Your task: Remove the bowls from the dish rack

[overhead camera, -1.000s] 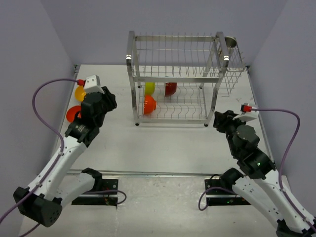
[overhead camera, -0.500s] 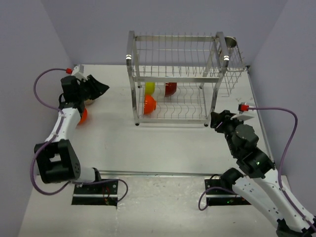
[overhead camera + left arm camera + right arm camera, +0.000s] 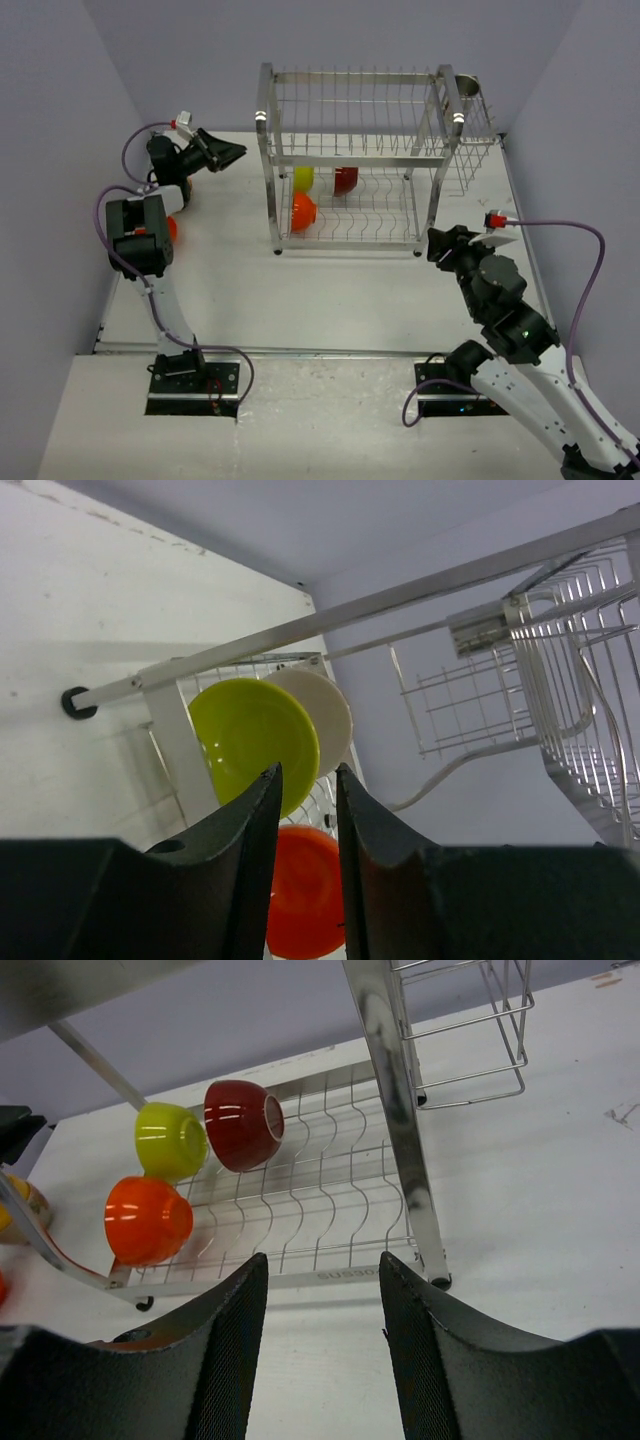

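The dish rack [image 3: 268, 160] stands at the back middle of the table. On its lower tier rest a lime-green bowl [image 3: 303, 178], a dark red bowl [image 3: 346, 180] and an orange-red bowl [image 3: 302, 211]. My left gripper [image 3: 226, 155] hangs left of the rack, pointing at it. Its fingers are open by a narrow gap with nothing between them. Past that gripper [image 3: 307, 772] I see the lime-green bowl [image 3: 250, 735], the whitish inside of the dark red bowl [image 3: 328, 705] and the orange-red bowl [image 3: 305, 890]. My right gripper [image 3: 440, 245] is open and empty, near the rack's front right foot.
An orange bowl [image 3: 171, 228] lies on the table at the far left, mostly hidden by my left arm. A small metal cup [image 3: 467, 85] sits in the wire side basket [image 3: 478, 150] on the rack's right. Walls close in on both sides.
My left arm has swung back and down along the left wall, its gripper now aimed at the rack's left side with the fingers closer together. The right gripper has hardly moved.
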Tool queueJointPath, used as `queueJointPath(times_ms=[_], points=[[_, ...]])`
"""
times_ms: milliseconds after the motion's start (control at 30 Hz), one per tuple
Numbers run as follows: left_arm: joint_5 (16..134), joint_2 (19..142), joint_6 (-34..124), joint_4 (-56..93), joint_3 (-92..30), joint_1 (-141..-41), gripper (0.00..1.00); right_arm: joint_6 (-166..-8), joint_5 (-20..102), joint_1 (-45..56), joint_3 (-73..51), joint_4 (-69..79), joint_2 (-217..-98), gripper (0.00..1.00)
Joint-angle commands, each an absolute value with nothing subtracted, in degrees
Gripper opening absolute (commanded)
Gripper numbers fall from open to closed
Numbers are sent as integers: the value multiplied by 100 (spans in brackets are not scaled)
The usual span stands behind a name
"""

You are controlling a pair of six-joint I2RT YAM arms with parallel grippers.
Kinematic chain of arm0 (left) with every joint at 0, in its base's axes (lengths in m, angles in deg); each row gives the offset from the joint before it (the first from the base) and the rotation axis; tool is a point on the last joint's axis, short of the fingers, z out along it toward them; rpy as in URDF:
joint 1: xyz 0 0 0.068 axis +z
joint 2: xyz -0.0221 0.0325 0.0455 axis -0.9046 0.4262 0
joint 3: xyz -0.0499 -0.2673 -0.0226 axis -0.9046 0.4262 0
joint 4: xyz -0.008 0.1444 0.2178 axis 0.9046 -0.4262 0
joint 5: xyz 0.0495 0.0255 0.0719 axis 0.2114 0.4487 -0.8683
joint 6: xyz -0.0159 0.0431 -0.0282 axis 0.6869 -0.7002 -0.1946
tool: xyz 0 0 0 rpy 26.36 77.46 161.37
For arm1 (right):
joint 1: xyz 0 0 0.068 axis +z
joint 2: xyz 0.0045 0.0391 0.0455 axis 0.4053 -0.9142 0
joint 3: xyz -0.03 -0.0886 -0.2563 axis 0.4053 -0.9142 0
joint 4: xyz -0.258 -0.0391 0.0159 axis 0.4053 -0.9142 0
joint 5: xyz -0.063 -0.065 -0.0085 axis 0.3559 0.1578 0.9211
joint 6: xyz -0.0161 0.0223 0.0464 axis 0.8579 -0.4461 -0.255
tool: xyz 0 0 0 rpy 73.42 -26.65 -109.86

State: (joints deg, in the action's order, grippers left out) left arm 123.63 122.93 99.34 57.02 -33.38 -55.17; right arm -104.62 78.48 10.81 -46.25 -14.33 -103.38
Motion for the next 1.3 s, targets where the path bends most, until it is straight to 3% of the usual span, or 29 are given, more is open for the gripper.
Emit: queueJointPath(times_ms=[0,333,533,1267], points=[[13036,12654,10991,6913,-3997,-5765,29,-10432,8027,1124,-4443,-1475,-10406,50],[12843,13393,9041,3568,-5807,-6581,29,-10459,8115,1133,-4416,-1572,-10512,50],[12484,13358,8585,2778,-5896,-6627,32,-10485,8141,1133,-4434,-1616,-10406,50],[12377,13226,8206,2458,-5246,-6899,36,-10529,8159,1159,-4618,-1528,-10186,50]])
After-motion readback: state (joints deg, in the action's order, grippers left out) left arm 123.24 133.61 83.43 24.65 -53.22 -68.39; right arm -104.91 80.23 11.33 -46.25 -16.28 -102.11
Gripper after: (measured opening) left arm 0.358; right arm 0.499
